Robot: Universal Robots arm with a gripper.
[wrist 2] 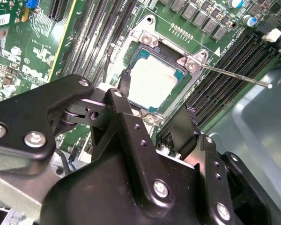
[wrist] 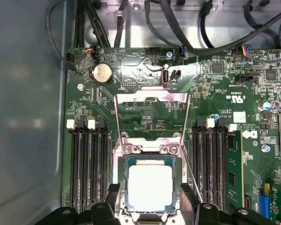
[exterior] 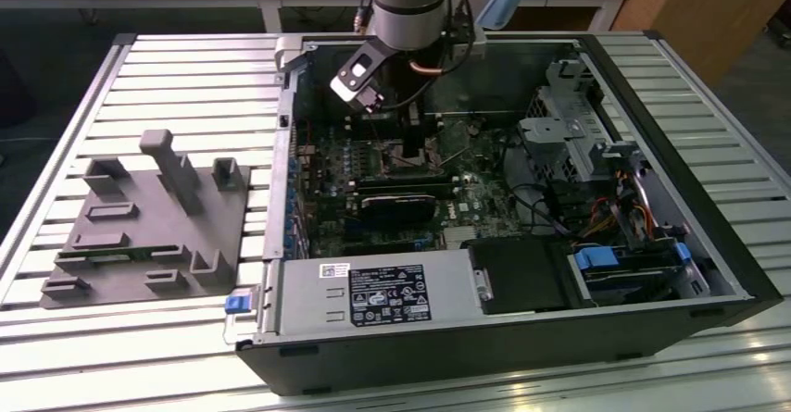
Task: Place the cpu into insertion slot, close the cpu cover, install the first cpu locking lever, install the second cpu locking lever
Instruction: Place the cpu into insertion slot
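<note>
Here, in the exterior view, an open computer case (exterior: 692,273) lies on a slatted metal bench (exterior: 185,69), with a grey moulded fixture (exterior: 148,218) beside it on the exterior view's left. The arm reaches down into the case, and its end effector (exterior: 414,143) hangs low over the green motherboard (exterior: 476,185). Both wrist views show the cpu (wrist: 150,187) (wrist 2: 152,82) lying flat, pale metal top up, inside the insertion slot (wrist: 179,174) (wrist 2: 136,54) in the middle of the board. The end effector (wrist: 150,192) (wrist 2: 152,96) is spread wide. Its black fingers (wrist: 113,194) (wrist 2: 183,124) flank the chip, one at each side, and a gap shows between chip and finger on at least one side. The cpu cover (wrist: 150,97) is swung back off the slot on its hinge. Two thin locking levers (wrist: 116,117) run along either side of it. In the second wrist view, one lever (wrist 2: 234,77) angles away from the slot's corner over the long black memory slots (wrist 2: 225,75).
</note>
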